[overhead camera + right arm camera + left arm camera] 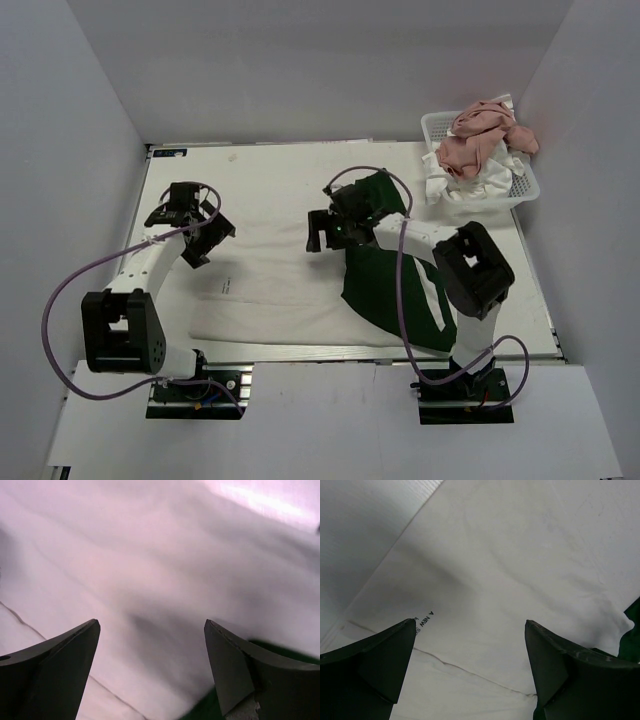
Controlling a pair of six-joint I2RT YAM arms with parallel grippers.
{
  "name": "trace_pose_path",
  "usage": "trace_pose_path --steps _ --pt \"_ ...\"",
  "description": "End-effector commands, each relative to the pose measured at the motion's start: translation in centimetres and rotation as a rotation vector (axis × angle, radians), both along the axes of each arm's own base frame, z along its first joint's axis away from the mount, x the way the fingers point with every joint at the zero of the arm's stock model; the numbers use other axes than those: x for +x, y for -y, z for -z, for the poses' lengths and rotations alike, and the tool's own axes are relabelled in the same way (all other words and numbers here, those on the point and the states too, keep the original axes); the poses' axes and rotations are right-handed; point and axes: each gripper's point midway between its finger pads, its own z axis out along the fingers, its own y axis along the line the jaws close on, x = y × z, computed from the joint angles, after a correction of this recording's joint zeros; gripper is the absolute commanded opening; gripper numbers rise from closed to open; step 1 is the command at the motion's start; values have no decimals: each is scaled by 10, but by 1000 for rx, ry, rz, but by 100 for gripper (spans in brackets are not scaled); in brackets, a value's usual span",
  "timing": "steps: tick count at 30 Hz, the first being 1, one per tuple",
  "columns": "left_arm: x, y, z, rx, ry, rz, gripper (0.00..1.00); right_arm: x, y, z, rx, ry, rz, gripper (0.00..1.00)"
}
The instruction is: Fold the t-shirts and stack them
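Observation:
A white t-shirt with dark green sleeves [290,290] lies spread on the table, a green sleeve [385,280] at its right. Small dark lettering [424,620] shows on the cloth in the left wrist view. My left gripper [205,235] is open and empty above the shirt's left part. My right gripper [322,232] is open and empty above the shirt's upper middle, next to the green sleeve. In the right wrist view white cloth [150,580] fills the frame, with green at the lower right [200,712]. A dusty pink shirt [485,135] and a white one [480,180] lie bunched in the basket.
A white latticed plastic basket [436,124] stands at the table's back right corner. Grey walls close in on the left, back and right. The table's white top [250,170] shows behind the shirt.

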Motion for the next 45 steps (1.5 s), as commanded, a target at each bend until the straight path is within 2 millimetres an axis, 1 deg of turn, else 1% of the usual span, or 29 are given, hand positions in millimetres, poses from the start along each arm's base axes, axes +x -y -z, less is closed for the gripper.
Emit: trace_pose_path --steps 1,2,4,5,6,7,9,10,12,13,14,15,16,17,18,19,20,21,22,23,24,26,28,33,35,39,40,43,45 --pt "15 -14 -22 64 50 -30 99 34 -22 -33 55 109 -10 91" --pt "15 -16 -17 78 37 -27 99 41 -22 -36 46 127 3 91" --pt "23 -26 -21 123 46 -55 99 51 -17 -56 63 175 34 91" --pt "33 -32 -31 147 69 -52 99 60 -9 -60 54 201 62 91" --pt "39 -34 -28 165 56 -44 99 69 -4 -74 66 235 90 91" --pt "53 -36 -39 179 84 -42 99 84 12 -80 40 268 154 91" --pt "65 -47 -40 197 67 -38 99 97 24 -92 11 283 195 91" --pt "76 -49 -36 205 41 -40 99 114 41 -91 -19 272 234 91" --pt "88 -59 -30 213 17 -49 99 130 54 -95 -56 285 276 91" --pt "102 -59 -36 218 37 -43 99 144 75 -90 -88 267 315 91" --pt "108 -60 -19 226 -12 -22 99 150 82 -91 -97 267 327 91" --pt "112 -63 -14 237 -33 -27 99 160 85 -90 -98 265 336 91" --pt "125 -67 -23 255 -18 -39 99 172 104 -93 -109 252 373 91" --pt "125 -72 -18 278 -58 -47 99 178 107 -73 -134 217 368 91" --pt "135 -81 -12 323 -84 -68 99 187 110 -82 -131 227 378 91" --pt "136 -85 -9 337 -111 -85 98 199 121 -88 -132 237 401 91" --pt "130 -87 -2 350 -160 -83 98 205 124 -65 -172 210 392 91" --pt "133 -89 7 357 -179 -93 97 219 129 -84 -159 242 412 91" --pt "132 -94 11 356 -190 -103 97 223 132 -81 -169 239 418 91" --pt "135 -97 10 366 -179 -120 95 226 136 -55 -209 203 412 91" --pt "138 -97 17 366 -176 -120 94 234 136 -61 -202 219 417 91" --pt "146 -91 31 336 -174 -91 91 244 143 -53 -215 221 428 91" --pt "163 -82 31 288 -125 -65 88 254 150 -42 -223 230 438 91" --pt "189 -64 38 223 -53 -18 87 270 161 -32 -220 260 451 91" --pt "191 -60 49 204 -64 7 87 272 157 -26 -202 257 426 91" --pt "211 -56 61 181 -42 29 83 278 162 -19 -206 260 417 91" --pt "208 -55 67 180 -66 31 76 278 165 -15 -217 254 420 91" --pt "207 -44 79 125 -93 72 68 281 171 -10 -233 261 427 91" --pt "189 -43 95 120 -158 76 63 282 176 -10 -237 256 435 91"
